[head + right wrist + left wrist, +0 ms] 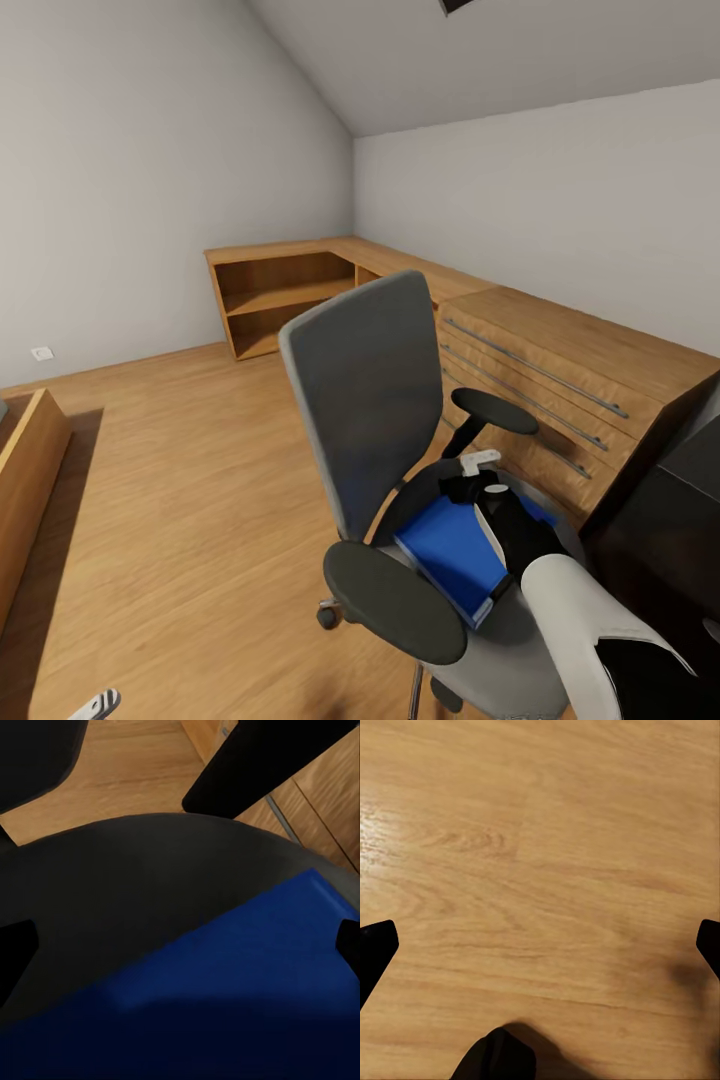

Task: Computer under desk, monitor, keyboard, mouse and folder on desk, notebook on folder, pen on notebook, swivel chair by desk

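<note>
The swivel chair point(370, 420) is the landmark here. Nearest the camera in the head view, the robot's white and black right arm reaches down over the chair's seat, and the right hand point(497, 487) hangs just above the folder point(455, 555). In the right wrist view its two dark fingertips point(15, 949) sit at the far edges of the frame, spread wide apart, with nothing clamped between them; below them lie the blue folder point(247, 982) and the dark seat of the swivel chair point(127, 885). The folder lies flat on the seat, tilted a little, its white page edges showing toward the chair's front armrest point(395, 600). The second armrest point(493, 410) stands beyond the hand, on the side of the chair toward the drawers.

The left hand point(540, 945) looks straight down at bare wood floor point(547, 832); its fingertips point(376, 945) show at both frame edges, held well apart, gripping nothing.

Just beside the chair, on its far right, a glossy black edge of the table point(680, 520) comes into view. Behind the chair's grey backrest runs a light-wood cabinet point(560, 370) with long metal handles, which turns the corner into open shelves point(280, 300) against the far wall. Well to the left of the chair, another light-wood piece point(25, 480) stands on the floor point(180, 500)
</note>
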You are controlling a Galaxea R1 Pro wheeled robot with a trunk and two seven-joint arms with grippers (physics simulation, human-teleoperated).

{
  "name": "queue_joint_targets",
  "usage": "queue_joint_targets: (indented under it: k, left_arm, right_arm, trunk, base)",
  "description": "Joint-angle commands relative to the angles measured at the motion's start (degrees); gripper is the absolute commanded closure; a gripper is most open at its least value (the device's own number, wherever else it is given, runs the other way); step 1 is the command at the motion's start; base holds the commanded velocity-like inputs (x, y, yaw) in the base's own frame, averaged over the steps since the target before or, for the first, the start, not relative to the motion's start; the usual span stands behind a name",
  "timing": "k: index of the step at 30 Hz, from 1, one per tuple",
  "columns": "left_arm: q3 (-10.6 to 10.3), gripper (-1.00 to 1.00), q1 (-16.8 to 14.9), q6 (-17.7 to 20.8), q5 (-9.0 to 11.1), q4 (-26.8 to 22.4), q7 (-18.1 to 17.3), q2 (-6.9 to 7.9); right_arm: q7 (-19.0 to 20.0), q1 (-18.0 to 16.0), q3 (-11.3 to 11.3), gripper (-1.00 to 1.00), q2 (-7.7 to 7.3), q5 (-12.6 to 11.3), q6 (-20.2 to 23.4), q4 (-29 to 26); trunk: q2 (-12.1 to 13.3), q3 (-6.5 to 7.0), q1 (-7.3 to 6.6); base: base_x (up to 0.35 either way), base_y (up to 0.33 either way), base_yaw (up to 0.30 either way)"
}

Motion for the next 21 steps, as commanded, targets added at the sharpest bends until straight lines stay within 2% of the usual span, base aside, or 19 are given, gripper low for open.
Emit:
queue_joint_targets:
  k: [1, 16, 21]
  left_arm:
    - [0.2, -1.00, 0.0, 0.3, 0.0, -0.1, -0.3, -0.04]
    - [0.2, -1.00, 0.0, 0.4, 0.0, -0.2, -0.3, 0.23]
    - [0.2, -1.00, 0.0, 0.5, 0.1, -0.2, -0.3, 0.68]
  right_arm:
    - [0.3, 0.0, -0.5, -1.00, 0.05, 0.4, 0.2, 0.4]
    - [0.3, 0.0, -0.5, -1.00, -0.02, 0.4, 0.2, 0.4]
    - [0.3, 0.0, -0.5, -1.00, -0.02, 0.4, 0.2, 0.4]
  trunk:
    - [-0.4, -0.23, 0.23]
    - [-0.8, -0.41, 0.45]
    - [-0.8, -0.41, 0.45]
  base:
    - [0.000, 0.000, 0.000]
    - [-0.002, 0.000, 0.000]
    - [-0.168, 0.000, 0.000]
